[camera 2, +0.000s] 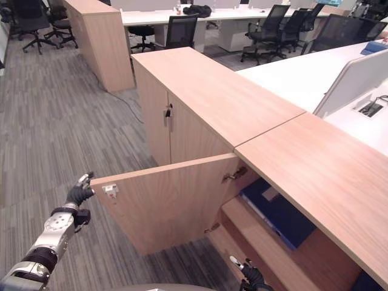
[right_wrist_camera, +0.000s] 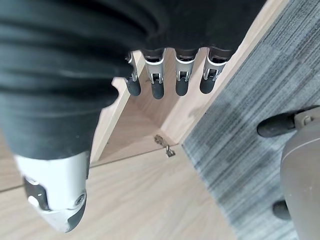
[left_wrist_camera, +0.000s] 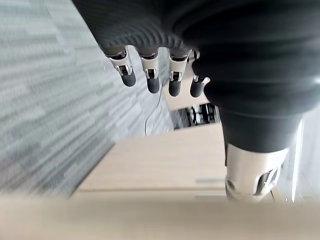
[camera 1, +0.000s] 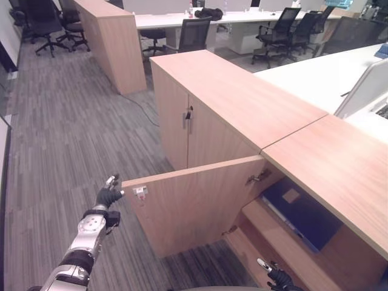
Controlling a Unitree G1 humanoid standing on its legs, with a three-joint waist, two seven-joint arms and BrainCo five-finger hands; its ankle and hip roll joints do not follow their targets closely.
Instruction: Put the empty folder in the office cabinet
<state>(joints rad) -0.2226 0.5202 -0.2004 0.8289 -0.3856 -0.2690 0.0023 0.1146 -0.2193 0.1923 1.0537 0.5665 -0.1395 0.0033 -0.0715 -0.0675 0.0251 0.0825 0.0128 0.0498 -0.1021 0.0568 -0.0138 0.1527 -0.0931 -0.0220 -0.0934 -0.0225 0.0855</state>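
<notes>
The dark blue flat folder (camera 1: 301, 213) is lying inside the low light-wood office cabinet (camera 1: 327, 159), on the upper wooden shelf (camera 1: 285, 242) of the open compartment, its long side running along the shelf's front edge and a small tan label showing on its cover. The compartment's light-wood door (camera 1: 191, 203) is standing swung wide open toward the grey striped carpet floor (camera 1: 66, 139), with a small metal latch plate (camera 1: 140, 192) near its free upper corner and a metal hinge (camera 1: 259, 177) at the cabinet side.

The left hand (camera 1: 110, 194) is hovering just beside the free edge of the open door, near the latch corner, and whether it is touching the edge cannot be told. In its own wrist view the fingers (left_wrist_camera: 151, 75) are hanging relaxed and nearly straight in a row, holding nothing. The right hand (camera 1: 279, 277) is showing at the lower edge of the head views, in front of the open compartment and below the folder, apart from it. In the right wrist view its fingers (right_wrist_camera: 182, 75) are likewise hanging loose and straight, empty, with the cabinet's wooden interior past them.

A neighbouring closed cabinet (camera 1: 200, 115) of the same wood is standing just beside, and black mesh office chairs (camera 1: 276, 36) are standing by white desks (camera 1: 182, 19) farther back.
</notes>
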